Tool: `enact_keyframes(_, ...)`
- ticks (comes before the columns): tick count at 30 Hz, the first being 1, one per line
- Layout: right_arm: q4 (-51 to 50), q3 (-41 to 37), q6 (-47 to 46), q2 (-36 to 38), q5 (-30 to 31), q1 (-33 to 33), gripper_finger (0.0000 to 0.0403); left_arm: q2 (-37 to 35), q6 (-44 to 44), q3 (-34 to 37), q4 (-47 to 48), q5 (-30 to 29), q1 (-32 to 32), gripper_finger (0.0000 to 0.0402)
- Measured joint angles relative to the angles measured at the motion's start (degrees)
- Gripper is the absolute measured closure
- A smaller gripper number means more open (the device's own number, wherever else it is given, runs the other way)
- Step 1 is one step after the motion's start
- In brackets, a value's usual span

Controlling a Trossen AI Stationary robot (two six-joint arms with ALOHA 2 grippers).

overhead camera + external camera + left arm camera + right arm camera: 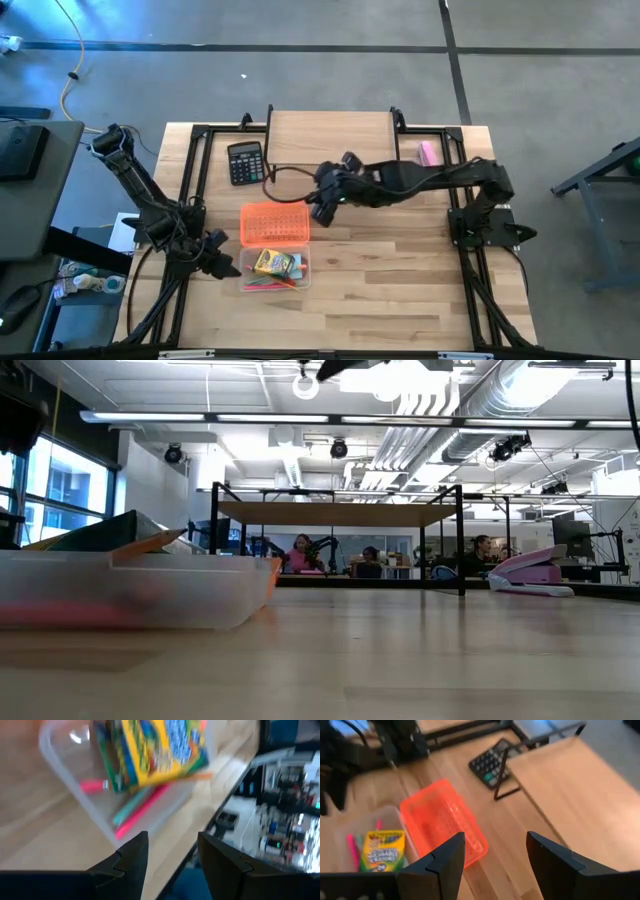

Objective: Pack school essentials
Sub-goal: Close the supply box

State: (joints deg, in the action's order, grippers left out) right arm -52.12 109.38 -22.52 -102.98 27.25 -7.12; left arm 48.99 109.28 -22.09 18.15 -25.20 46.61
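Observation:
A clear plastic box [303, 270] lies on the table's near left part. In it are a yellow-green crayon box [275, 263] [150, 750] and thin pink and teal pencils [142, 810] under the crayon box's near edge. An orange ribbed lid [274, 223] [442, 822] lies flat against the box's far side. My left gripper [222, 262] [170, 840] hovers just left of the clear box, open, with nothing between its fingers. My right gripper [318, 208] [495, 840] hangs open in the air over the lid's right end.
A black calculator [245, 162] [492, 765] lies far left beside a raised wooden shelf [330, 138] on a black frame. A pink stapler [428, 152] [530, 572] sits far right. Bare wood stretches across the near right part of the table.

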Motion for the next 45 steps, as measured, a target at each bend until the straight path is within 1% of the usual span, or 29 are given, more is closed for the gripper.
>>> enact_keyframes(2,-0.02,0.0,0.0,-1.92,-1.16,0.55,0.0201,0.37,0.28,0.0,-0.19,1.13,1.35,0.0243)
enact_keyframes(6,-1.08,0.0,-0.07,-4.93,-3.21,2.4,0.0201,2.25,3.86,0.0,-0.63,1.51,4.1,0.0243)
enact_keyframes(10,-2.79,0.0,0.26,-7.07,-7.31,4.86,0.0201,5.9,8.35,0.0,-0.88,4.68,6.45,0.0243)
enact_keyframes(13,-4.34,-0.02,1.91,-7.89,-10.32,6.88,0.0201,9.19,10.97,0.0,-3.59,6.31,7.83,0.0243)
enact_keyframes(17,-5.71,-0.02,4.6,-8.12,-14.31,9.36,0.0201,13.98,14.49,0.0,-6.26,6.65,8.7,0.0243)
enact_keyframes(20,-5.83,-0.07,4.87,-8.26,-17.85,10.61,0.0201,17.35,16.56,0.0,-8.3,6.6,8.67,0.0243)
enact_keyframes(23,-5.45,-0.24,5.0,-8.76,-18.79,10.93,0.0201,20.12,17.86,0.0,-10.06,6.54,8.56,0.0243)
enact_keyframes(28,-0.24,-4.87,4.26,-9.34,-22.83,10.91,0.0201,22.74,18.13,0.0,-14.51,6.45,8.54,0.0243)
enact_keyframes(37,15.34,-14.99,0.72,-9.55,-21.62,11.26,0.0201,25.83,23.83,0.0,-13.28,6.54,8.48,0.0243)
enact_keyframes(43,28.11,-22.08,-3.27,-9.55,-21.85,12.23,0.0201,27.54,24.08,-0.13,-13.91,6.61,7.49,0.0243)
enact_keyframes(45,32.4,-24.08,-4.8,-9.53,-23.04,12.59,0.0201,27.54,24.08,-0.13,-13.9,7.05,6.77,0.0243)
